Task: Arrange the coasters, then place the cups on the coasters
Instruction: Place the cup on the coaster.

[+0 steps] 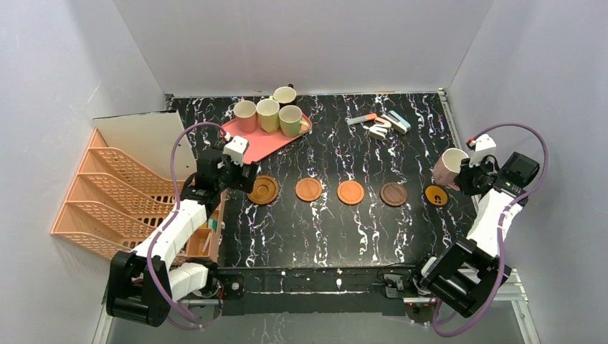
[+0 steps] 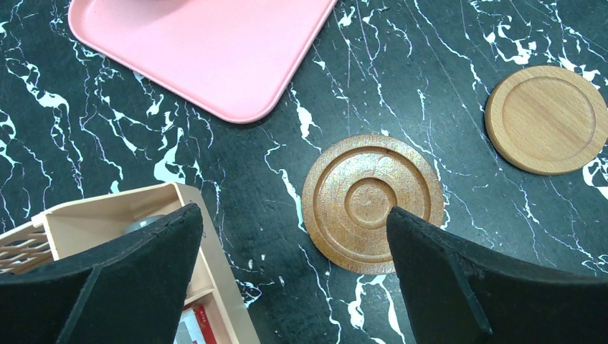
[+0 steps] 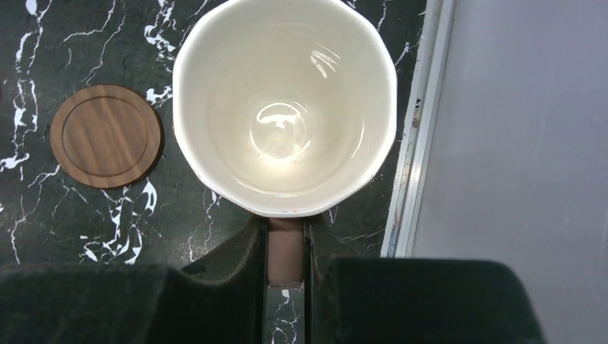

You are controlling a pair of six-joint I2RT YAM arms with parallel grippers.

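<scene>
so the right gripper (image 3: pixel 286 252) has the pale pink mug (image 3: pixel 285 79) pinched by its handle (image 3: pixel 286 235), the bare end coaster (image 1: pixel 436 195) sits just nearside of that mug, and the wide-open left gripper (image 2: pixel 294 236) is well off to the mug's left

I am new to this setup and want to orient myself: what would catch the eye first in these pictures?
Five coasters lie in a row across the middle of the black marbled table. At the row's right end, the right hand grips a pale pink mug by its handle, while four more mugs stand at the pink tray at the far left.
</scene>
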